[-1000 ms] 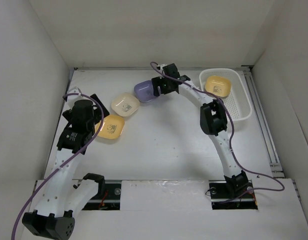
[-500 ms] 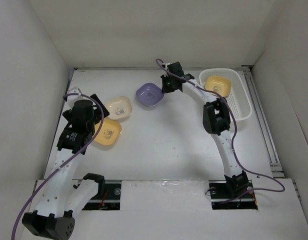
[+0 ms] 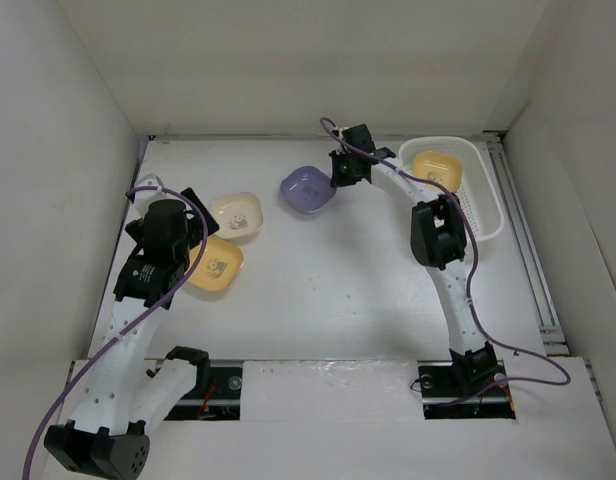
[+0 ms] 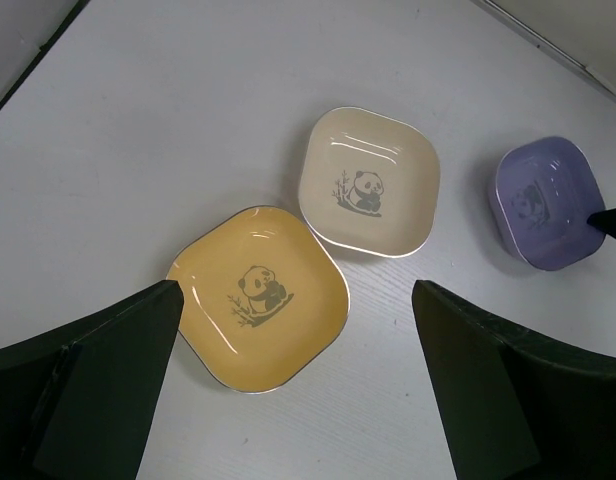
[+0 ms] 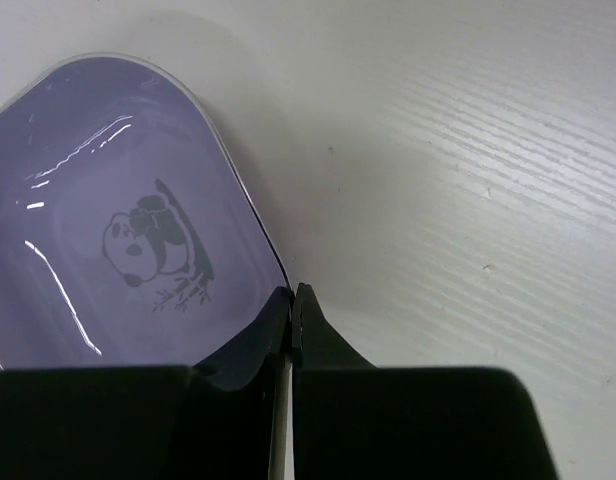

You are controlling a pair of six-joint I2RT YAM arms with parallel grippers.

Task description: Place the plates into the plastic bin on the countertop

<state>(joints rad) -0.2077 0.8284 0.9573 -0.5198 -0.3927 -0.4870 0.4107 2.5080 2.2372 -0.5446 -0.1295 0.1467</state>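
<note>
A purple plate (image 3: 308, 188) (image 5: 108, 230) sits at the back centre of the countertop (image 3: 328, 280), and my right gripper (image 3: 335, 178) (image 5: 293, 295) is shut on its right rim. The cream plate (image 3: 237, 215) (image 4: 368, 180) and a yellow-orange plate (image 3: 216, 265) (image 4: 258, 300) lie side by side at the left. My left gripper (image 3: 195, 235) (image 4: 296, 295) hovers open above the yellow-orange one, touching nothing. The purple plate (image 4: 548, 205) also shows in the left wrist view. Another yellow-orange plate (image 3: 435, 170) lies inside the plastic bin (image 3: 486, 215) at the back right.
White walls close in the countertop on the left, back and right. A metal rail (image 3: 528, 240) runs along the right edge beside the bin. The arm bases (image 3: 468, 380) stand at the near edge.
My right gripper has shut on the purple plate's rim and drawn it to the right. The cream and yellow-orange plates have shifted slightly left. The left arm has stayed still.
</note>
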